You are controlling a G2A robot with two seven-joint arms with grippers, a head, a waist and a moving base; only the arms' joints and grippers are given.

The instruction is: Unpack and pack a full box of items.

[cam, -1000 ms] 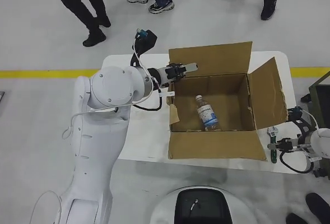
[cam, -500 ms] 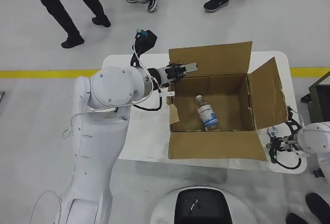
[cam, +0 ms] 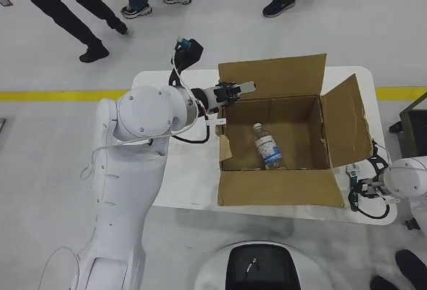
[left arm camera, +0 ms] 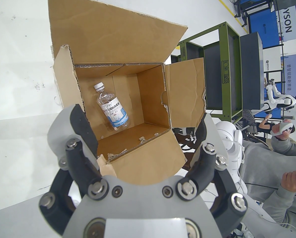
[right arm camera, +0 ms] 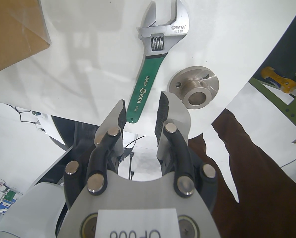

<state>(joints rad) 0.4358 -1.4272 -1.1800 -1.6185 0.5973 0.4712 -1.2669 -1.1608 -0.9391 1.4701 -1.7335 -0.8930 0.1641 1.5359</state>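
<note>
From the top view, the left jaws hang at a far corner of the open box (cam: 278, 190), spread apart. A bottle (cam: 269, 147) lies alone on the box floor, beyond and below them. The right jaws sit at the edge of the surface (cam: 188, 170), outside the box's side flap.

In the left wrist view, the jaws are released and spread wide, straddling the near corner of the box (left arm camera: 152, 92). The bottle (left arm camera: 112, 113) lies on its side just ahead of them.

In the right wrist view, the jaws are parted and grasp nothing. The green handle end of a wrench (right arm camera: 157, 58) lies between them, and a metal flange (right arm camera: 193, 86) rests just beside one jaw.

I judge the job roughly midway: two items are out and one is inside. Whether the wrench goes in next or the bottle comes out, the pictures do not settle.
</note>
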